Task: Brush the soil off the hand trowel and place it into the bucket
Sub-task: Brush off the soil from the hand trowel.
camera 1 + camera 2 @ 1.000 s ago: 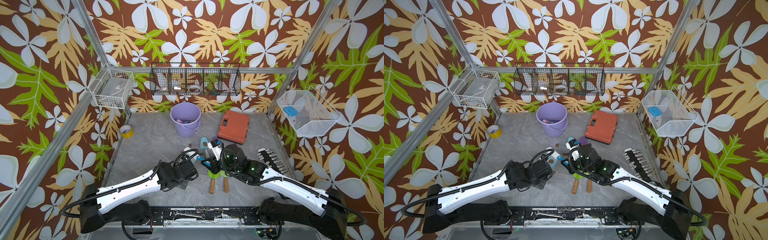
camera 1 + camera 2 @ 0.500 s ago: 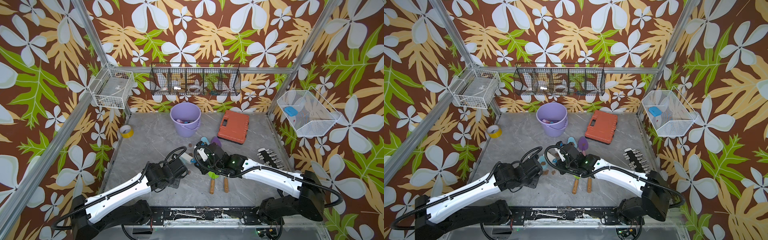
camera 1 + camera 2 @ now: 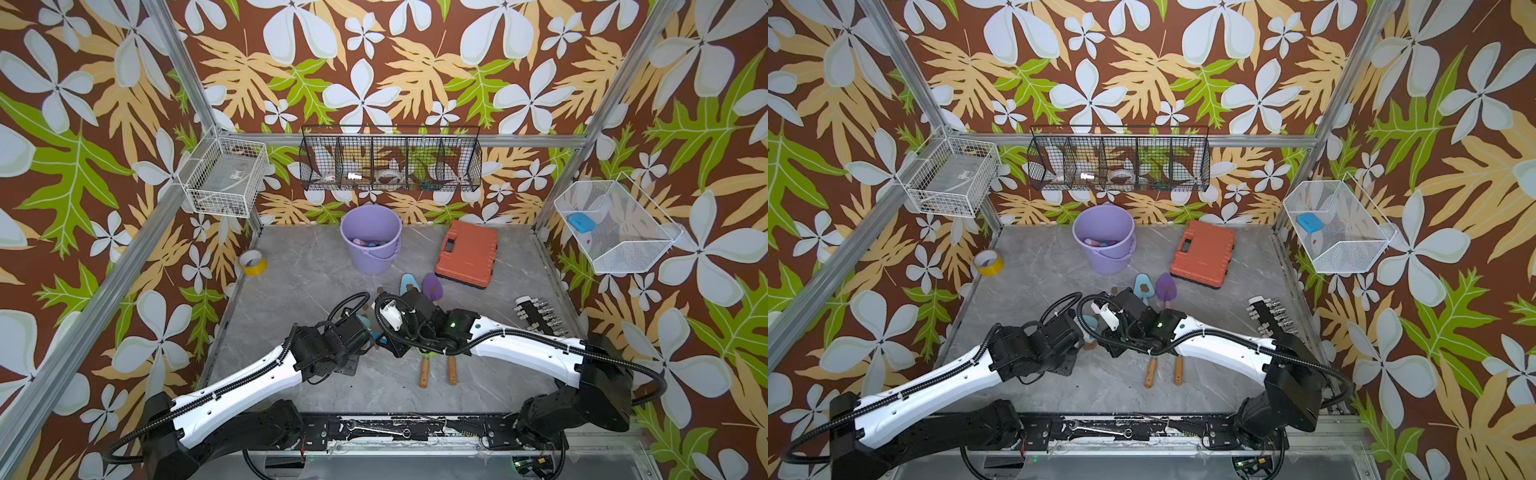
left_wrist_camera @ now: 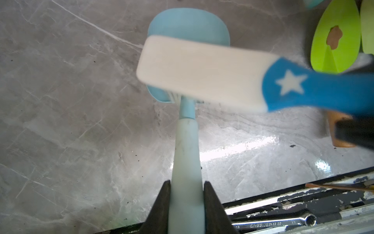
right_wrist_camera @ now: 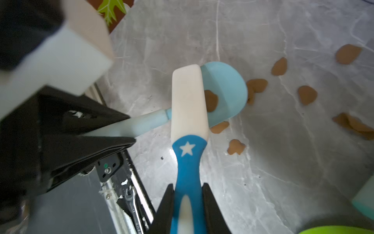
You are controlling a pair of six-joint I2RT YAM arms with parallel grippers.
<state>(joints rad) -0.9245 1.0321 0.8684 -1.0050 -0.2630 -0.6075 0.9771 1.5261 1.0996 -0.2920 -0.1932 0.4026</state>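
left fingers (image 4: 159, 208) clamp pale-blue trowel (image 4: 186, 154) | right fingers (image 5: 166, 206) clamp star brush (image 5: 189, 101) across blade | soil blob (image 5: 211, 100) on blade | bucket (image 3: 371, 239) at 12 o'clock

Lab test booth: aluminium frame (image 3: 519, 141), wallpapered walls (image 3: 374, 62)

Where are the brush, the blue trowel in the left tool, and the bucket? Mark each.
brush (image 5: 189, 101): right wrist view, pale back of its head.
blue trowel (image 5: 228, 87): right wrist view, bare blade.
bucket (image 3: 372, 259): a top view, outer wall.
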